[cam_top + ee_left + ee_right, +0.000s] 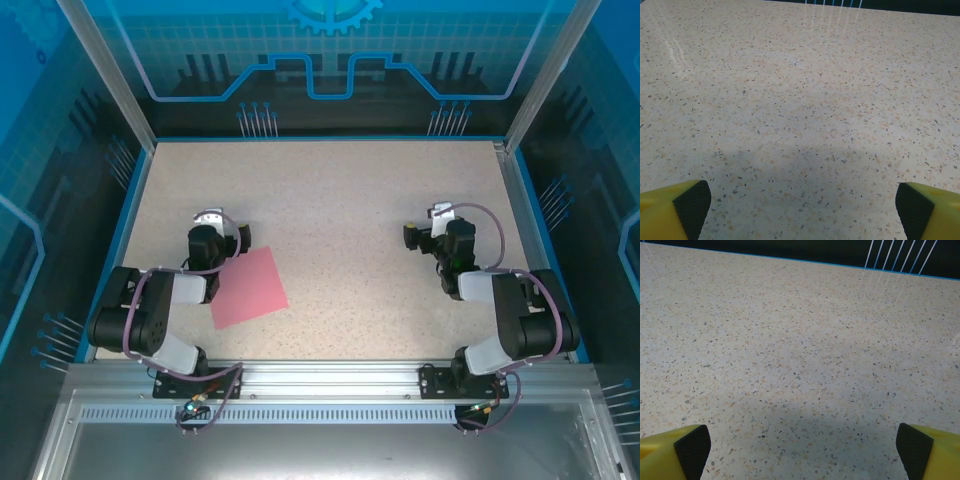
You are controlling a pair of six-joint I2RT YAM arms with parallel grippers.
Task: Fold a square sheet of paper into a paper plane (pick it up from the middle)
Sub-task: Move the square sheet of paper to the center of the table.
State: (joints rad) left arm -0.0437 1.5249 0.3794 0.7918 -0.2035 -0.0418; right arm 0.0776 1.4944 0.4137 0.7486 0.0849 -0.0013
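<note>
The square sheet of paper is pink-red and lies flat on the speckled table, turned slightly, near the front left. Its left edge runs beside my left arm's forearm. My left gripper sits just behind and to the left of the sheet, pointing away from it. In the left wrist view that gripper is open, its yellow fingers wide apart over bare tabletop. My right gripper is far to the right of the sheet. In the right wrist view it is also open, with nothing between its black pads.
The speckled table has a blue rim and transparent blue walls at the back and sides. A metal rail with both arm bases runs along the near edge. Bare tabletop lies between the two arms and behind them.
</note>
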